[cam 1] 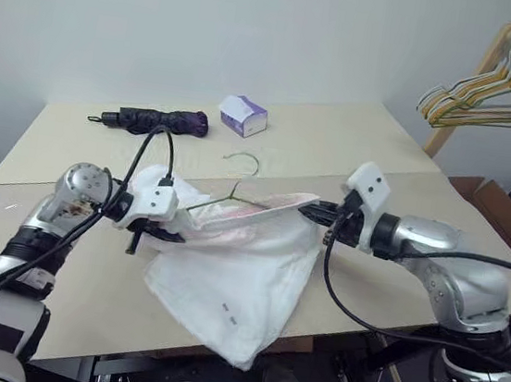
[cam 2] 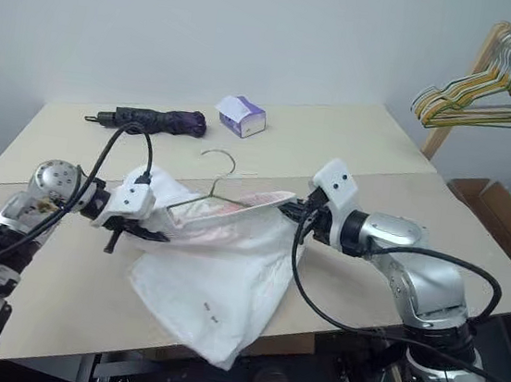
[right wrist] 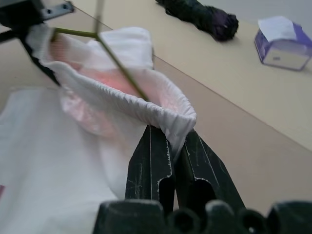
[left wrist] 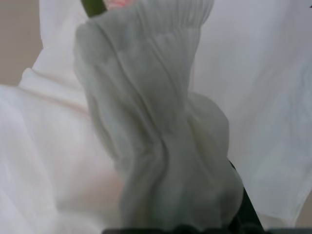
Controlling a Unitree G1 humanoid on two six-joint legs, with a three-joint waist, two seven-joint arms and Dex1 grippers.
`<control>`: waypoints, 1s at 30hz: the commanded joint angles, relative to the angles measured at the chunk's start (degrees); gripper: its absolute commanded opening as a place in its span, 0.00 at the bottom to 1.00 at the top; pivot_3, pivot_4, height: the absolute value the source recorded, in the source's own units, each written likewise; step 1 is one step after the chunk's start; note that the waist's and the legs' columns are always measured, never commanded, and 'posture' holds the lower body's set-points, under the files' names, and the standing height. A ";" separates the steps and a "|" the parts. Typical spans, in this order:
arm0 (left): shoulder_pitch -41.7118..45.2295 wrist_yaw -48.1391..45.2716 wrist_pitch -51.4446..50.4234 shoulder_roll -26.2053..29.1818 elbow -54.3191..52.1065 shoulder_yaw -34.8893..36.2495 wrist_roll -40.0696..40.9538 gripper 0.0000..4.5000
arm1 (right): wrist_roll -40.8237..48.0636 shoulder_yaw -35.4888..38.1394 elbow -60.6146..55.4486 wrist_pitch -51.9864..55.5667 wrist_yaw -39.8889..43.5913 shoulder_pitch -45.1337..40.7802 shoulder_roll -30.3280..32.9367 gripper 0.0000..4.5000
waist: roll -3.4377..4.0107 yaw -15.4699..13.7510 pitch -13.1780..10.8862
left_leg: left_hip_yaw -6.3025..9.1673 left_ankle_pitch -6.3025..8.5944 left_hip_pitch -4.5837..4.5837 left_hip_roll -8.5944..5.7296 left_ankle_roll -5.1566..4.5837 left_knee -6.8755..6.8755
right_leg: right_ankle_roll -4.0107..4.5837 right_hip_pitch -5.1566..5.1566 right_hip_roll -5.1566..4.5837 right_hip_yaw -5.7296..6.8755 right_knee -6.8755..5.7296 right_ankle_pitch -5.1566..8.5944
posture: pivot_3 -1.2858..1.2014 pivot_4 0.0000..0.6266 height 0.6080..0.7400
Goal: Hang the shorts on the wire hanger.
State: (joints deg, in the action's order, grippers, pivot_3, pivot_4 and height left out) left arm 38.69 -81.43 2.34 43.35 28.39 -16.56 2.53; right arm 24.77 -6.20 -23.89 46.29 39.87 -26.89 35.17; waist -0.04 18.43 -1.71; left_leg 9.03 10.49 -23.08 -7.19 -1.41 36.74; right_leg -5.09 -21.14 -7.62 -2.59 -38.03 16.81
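**Two grippers stretch the waistband over the hanger**

Both grippers are clamped on the shorts point(cam 1: 236, 273), one at each end of the gathered waistband. The right gripper point(right wrist: 171, 139) has its two black fingers point(right wrist: 151, 161) pinched together on the elastic edge, cloth folded between them. The left gripper point(cam 1: 159, 228) is closed on the opposite end, its fingers buried in bunched white fabric. The waistband is pulled out between them above the table point(cam 1: 363, 148), its pink-tinted inside showing, while the legs of the shorts drape down and over the table's near edge. The wire hanger point(cam 2: 215, 181) sits inside the opened waist, its hook rising clear behind the waistband. A folded umbrella point(cam 1: 157, 121) and a tissue box point(cam 1: 243, 115) lie farther back on the table.
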 commanded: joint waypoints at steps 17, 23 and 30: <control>6.16 -3.09 1.71 0.24 -0.63 3.69 0.95 0.01 | 6.88 11.37 3.77 -1.76 13.72 -6.33 12.19 0.92 | -0.01 1.07 -0.01 | -0.01 0.00 -0.08 -0.01 0.00 0.01 | 0.01 0.03 -0.01 0.04 0.00 0.00 | 0.39 0.00 1.00; 10.47 -4.44 3.67 -1.94 1.05 3.05 0.97 0.01 | -1.58 -3.45 19.95 -6.80 30.04 -20.58 18.76 0.92 | -0.01 1.73 -0.01 | -0.09 0.00 0.03 0.03 0.00 0.00 | -0.42 0.09 -0.02 0.06 0.02 0.25 | 0.38 0.00 1.00; 13.03 -5.46 5.17 -4.75 2.30 2.66 0.67 0.01 | -13.91 -17.24 34.36 -14.38 37.47 -32.47 11.72 0.92 | -0.01 3.95 -0.01 | -0.10 0.00 -0.11 -0.03 -0.01 0.01 | -0.10 -0.02 -0.18 0.06 -0.04 0.06 | 0.38 0.00 1.00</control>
State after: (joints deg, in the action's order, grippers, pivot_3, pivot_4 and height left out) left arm 49.49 -86.68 6.42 38.66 31.05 -14.76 2.34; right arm 13.27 -22.01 9.28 34.54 75.65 -57.02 47.96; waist -0.05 22.38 -1.72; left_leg 8.94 10.49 -23.18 -7.21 -1.42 36.75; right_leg -5.19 -21.16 -7.80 -2.53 -38.08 16.87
